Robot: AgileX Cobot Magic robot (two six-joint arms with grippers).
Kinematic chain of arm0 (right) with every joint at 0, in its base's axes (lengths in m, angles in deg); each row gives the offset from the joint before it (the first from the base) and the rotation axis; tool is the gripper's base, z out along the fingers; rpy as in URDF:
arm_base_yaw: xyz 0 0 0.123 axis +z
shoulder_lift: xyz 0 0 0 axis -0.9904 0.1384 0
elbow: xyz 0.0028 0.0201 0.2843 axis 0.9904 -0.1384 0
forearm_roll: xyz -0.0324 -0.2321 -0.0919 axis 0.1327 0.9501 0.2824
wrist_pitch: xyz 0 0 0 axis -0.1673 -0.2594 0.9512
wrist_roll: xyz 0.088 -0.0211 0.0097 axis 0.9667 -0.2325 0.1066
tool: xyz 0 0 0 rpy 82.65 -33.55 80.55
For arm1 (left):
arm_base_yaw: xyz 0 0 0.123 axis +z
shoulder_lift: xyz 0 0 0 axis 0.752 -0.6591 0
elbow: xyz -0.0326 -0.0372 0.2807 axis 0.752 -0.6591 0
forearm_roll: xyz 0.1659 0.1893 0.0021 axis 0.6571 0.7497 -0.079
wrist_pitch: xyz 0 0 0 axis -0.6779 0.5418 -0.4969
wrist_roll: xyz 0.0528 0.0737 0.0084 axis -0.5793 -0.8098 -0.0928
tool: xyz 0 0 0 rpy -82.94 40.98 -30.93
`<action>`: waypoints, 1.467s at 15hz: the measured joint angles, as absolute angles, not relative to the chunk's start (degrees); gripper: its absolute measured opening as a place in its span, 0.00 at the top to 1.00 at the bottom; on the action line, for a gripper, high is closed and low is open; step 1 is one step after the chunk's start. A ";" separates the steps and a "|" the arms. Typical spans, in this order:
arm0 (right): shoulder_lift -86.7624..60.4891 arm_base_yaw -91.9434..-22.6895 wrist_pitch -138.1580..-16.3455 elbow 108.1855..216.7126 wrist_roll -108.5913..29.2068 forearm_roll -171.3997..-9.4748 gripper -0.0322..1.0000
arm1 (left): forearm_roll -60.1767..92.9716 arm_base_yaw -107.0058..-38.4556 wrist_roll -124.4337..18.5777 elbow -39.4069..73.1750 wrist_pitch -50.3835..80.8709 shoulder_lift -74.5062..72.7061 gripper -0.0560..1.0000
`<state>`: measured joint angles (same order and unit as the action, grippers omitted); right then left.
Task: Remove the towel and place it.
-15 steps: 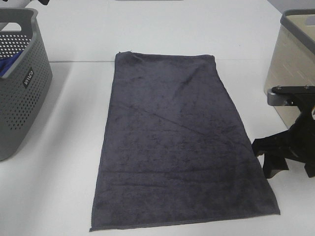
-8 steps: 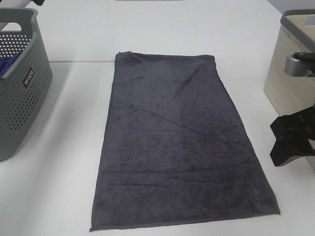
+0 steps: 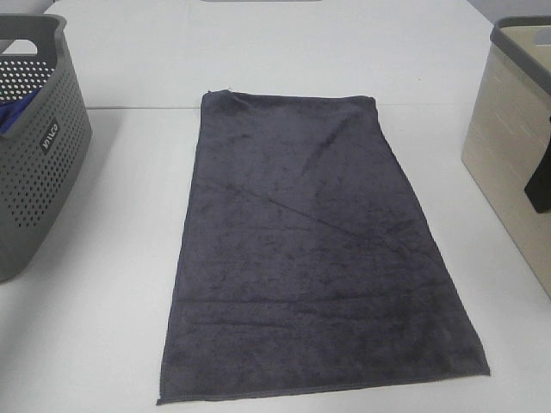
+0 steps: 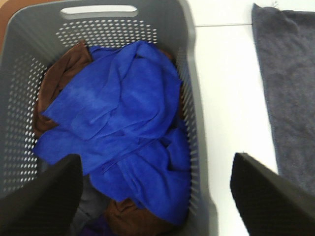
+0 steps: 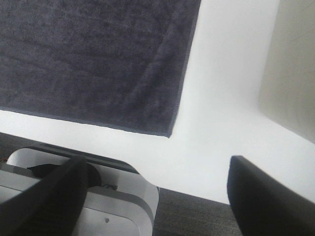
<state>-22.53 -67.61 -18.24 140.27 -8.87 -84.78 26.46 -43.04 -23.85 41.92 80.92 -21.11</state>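
Note:
The towel [image 3: 314, 249] is dark charcoal-grey and lies spread flat on the white table, long side running away from me. Its edge shows in the left wrist view [image 4: 290, 83] and one corner in the right wrist view [image 5: 98, 64]. My left gripper [image 4: 155, 164] is open and empty above the grey basket, over a blue cloth [image 4: 123, 128]. It is out of the high view. My right gripper [image 5: 157, 162] is open and empty above the bare table beside the towel's corner. Only a dark sliver of the right gripper [image 3: 541, 182] shows at the high view's right edge.
A grey perforated basket [image 3: 34, 146] stands at the left and holds the blue cloth and brown cloths [image 4: 56, 83]. A beige basket [image 3: 508, 146] with a grey rim stands at the right; its wall shows in the right wrist view [image 5: 295, 73]. The robot's base [image 5: 78, 191] lies past the table's near edge.
My right arm has risen and drawn off to the right, leaving the high view almost entirely. The towel has not moved.

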 joint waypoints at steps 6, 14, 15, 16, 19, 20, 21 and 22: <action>-30.44 -67.61 -17.26 141.59 -8.81 -83.40 0.23 | 20.79 -37.31 -26.26 16.88 79.60 -1.17 0.21; -60.40 -67.61 -16.57 132.02 -10.93 -80.08 0.23 | 21.53 -37.31 -26.66 -8.04 77.94 35.10 0.21; -63.61 -67.61 -16.57 130.13 -11.21 -79.68 0.23 | 22.22 -37.31 -26.66 -9.36 78.05 38.82 0.21; -67.11 -67.61 -16.57 127.84 -12.13 -78.99 0.23 | 22.91 -37.31 -26.66 -10.62 78.80 42.72 0.21; -76.45 -67.61 -16.46 121.71 -14.31 -78.19 0.23 | 23.71 -37.31 -27.46 -14.92 79.66 53.21 0.21; -79.37 -67.61 -16.46 119.82 -15.34 -78.19 0.23 | 23.71 -37.31 -28.32 -16.92 79.83 56.76 0.21; -80.74 -67.61 -16.46 118.73 -15.57 -78.19 0.23 | 23.71 -37.31 -28.72 -18.01 79.94 58.53 0.21; -82.86 -67.61 -16.46 116.67 -15.80 -78.19 0.23 | 23.76 -37.31 -29.07 -19.90 80.29 61.57 0.21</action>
